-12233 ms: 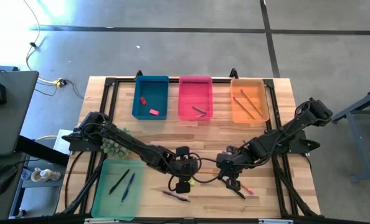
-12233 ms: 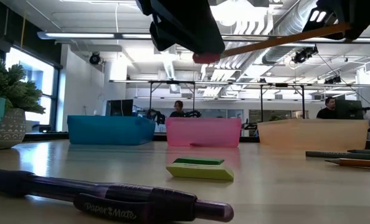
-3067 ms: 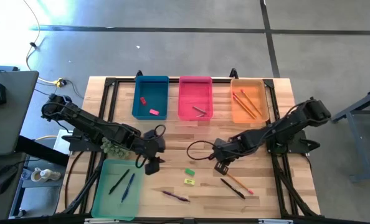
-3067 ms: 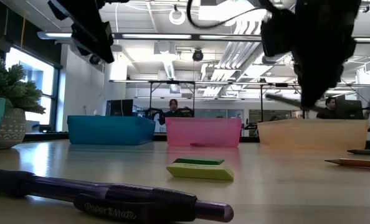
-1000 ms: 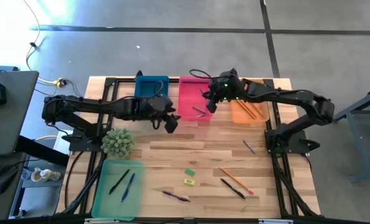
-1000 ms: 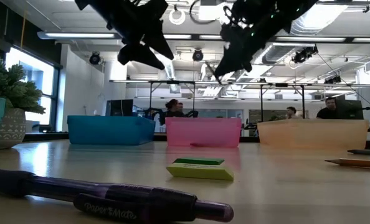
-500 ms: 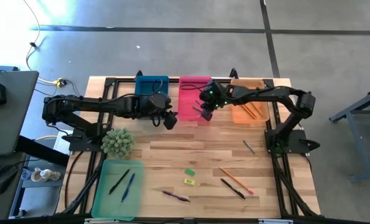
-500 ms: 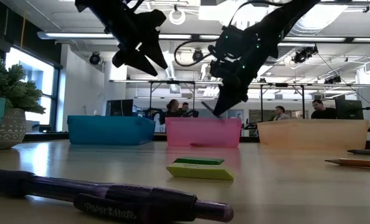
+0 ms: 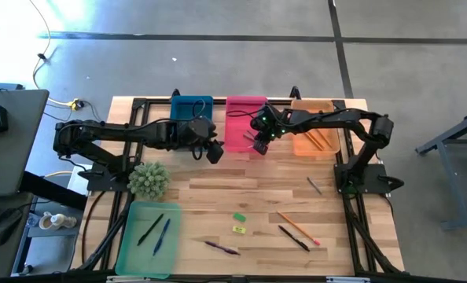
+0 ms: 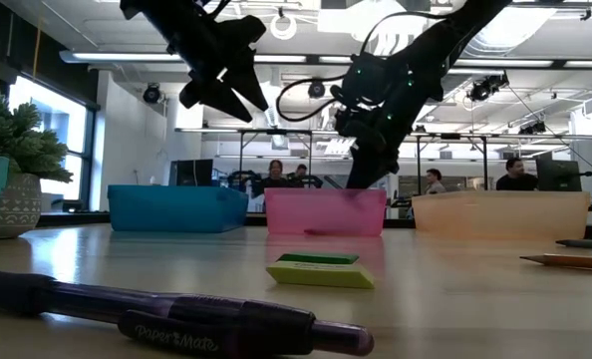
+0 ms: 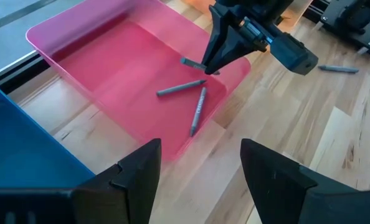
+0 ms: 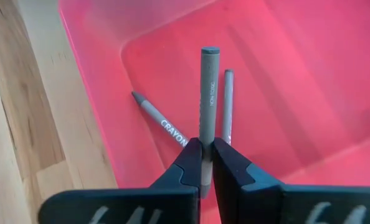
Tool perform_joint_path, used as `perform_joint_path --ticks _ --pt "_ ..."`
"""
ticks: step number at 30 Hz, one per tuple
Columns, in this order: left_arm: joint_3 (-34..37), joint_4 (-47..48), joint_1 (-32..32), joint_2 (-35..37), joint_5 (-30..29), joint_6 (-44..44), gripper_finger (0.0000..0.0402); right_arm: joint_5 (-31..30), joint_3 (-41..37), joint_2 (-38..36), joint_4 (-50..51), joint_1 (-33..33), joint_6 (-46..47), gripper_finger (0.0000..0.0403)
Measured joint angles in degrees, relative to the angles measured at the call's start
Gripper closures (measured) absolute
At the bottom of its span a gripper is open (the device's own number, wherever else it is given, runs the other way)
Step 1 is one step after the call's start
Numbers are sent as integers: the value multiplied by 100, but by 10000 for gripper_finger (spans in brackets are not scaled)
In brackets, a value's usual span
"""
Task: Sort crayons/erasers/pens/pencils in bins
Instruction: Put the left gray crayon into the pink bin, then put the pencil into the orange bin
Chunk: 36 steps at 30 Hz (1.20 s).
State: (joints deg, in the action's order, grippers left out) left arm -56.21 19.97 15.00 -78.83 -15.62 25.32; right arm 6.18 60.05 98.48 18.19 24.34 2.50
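My right gripper (image 9: pixel 258 142) hangs over the near part of the pink bin (image 9: pixel 246 101), shut on a grey crayon (image 12: pixel 208 93). Two more grey crayons (image 12: pixel 162 125) (image 12: pixel 226 102) lie on the bin's floor below it. My left gripper (image 9: pixel 214 152) stands open with nothing between its fingers, above the table near the pink bin's near left corner. In the left wrist view, my right gripper (image 11: pixel 208 67) and its crayon (image 11: pixel 190 63) show beyond the open left fingers (image 11: pixel 135 177). My right gripper pinches one end of the grey crayon (image 12: pixel 204 147) between its two fingertips. The fingers come from above, slanting down into the pink bin. The rest of the crayon sticks out past the fingertips; whether its free end (image 12: pixel 210 51) touches the bin's floor I cannot tell.
Blue bin (image 9: pixel 190 122) with erasers, orange bin (image 9: pixel 314 126) with pencils, mint bin (image 9: pixel 148 237) with two pens. On the table lie a green eraser (image 9: pixel 239 217), a yellow one (image 9: pixel 237 229), a purple pen (image 9: pixel 222 248), a pencil (image 9: pixel 296 227), a black pen (image 9: pixel 293 238), a grey crayon (image 9: pixel 314 185). Plant (image 9: pixel 148 179) at left.
My right gripper, still shut on the crayon, has come down and toward the table's far side, from over the table's middle to low over the pink bin's near part.
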Motion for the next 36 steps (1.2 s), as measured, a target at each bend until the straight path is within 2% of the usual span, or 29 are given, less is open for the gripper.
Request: perform_joint_path --ticks 6,14,18,28,36 --pt "0 -2 0 -2 0 0 195 14 0 0 21 -13 2 389" --pt "0 -2 -2 -2 0 -35 195 -95 0 -4 21 4 166 289" --pt "0 37 -2 -2 130 -91 195 -142 0 -77 68 15 312 261" --pt "0 548 -15 -2 464 -95 195 -146 0 -872 482 -107 341 267" --pt "-2 673 -15 98 894 -515 195 -152 2 -1631 1402 -512 943 270"
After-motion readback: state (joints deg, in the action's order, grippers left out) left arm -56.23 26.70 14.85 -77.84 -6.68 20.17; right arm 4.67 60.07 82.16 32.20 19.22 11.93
